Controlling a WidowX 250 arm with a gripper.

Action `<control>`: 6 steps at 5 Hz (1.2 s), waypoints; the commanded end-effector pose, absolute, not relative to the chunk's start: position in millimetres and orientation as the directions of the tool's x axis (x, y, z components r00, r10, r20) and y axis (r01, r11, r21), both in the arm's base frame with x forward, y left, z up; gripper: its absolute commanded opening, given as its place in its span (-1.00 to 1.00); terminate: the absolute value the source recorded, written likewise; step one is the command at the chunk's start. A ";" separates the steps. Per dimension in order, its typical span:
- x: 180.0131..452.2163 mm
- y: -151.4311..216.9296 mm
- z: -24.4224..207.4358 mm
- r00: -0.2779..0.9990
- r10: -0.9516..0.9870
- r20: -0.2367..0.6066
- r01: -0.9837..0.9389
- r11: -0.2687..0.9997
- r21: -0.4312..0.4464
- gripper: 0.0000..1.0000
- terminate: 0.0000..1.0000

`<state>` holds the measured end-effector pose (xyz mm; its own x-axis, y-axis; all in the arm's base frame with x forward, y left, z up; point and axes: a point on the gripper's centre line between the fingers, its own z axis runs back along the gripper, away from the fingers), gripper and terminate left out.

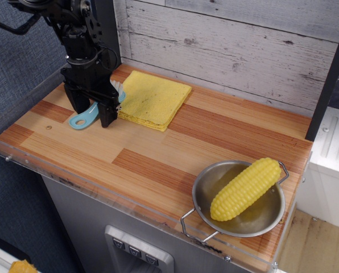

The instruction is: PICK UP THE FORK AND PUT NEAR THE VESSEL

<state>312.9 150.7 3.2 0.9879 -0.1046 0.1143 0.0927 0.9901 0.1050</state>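
Wooden, striped in light and reddish boards, the surface carries everything, with a clear guard along its near edge. At about four o'clock sits the vessel, a shiny steel pan with wire loop handles, a yellow corn cob lying across it. At about eleven o'clock lies a folded yellow cloth. Just beside its left edge is the fork (really a light-blue brush), flat on the wood, handle hole toward nine o'clock, bristles mostly hidden. The black claw stands over it, fingers spread apart, one each side of the handle, not gripping. The grasp looks to be the step in hand: next comes closing on the handle, then lifting.
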 end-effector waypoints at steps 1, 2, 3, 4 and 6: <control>305.6 149.2 -12.2 0.994 -0.090 0.059 0.084 0.992 0.093 -1.00 -1.00; 302.0 152.4 -7.9 0.995 -0.080 0.061 0.074 0.993 0.093 -1.00 -1.00; 294.8 156.1 9.3 0.994 -0.034 0.103 0.024 0.995 0.098 -1.00 -1.00; 274.4 157.6 56.7 0.969 0.080 0.234 -0.102 0.991 0.083 -1.00 -1.00; 276.0 116.4 106.6 0.931 0.220 0.290 -0.219 0.975 -0.037 -1.00 -1.00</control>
<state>274.9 110.5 92.5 0.9443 0.2285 0.2369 -0.2230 0.9735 -0.0501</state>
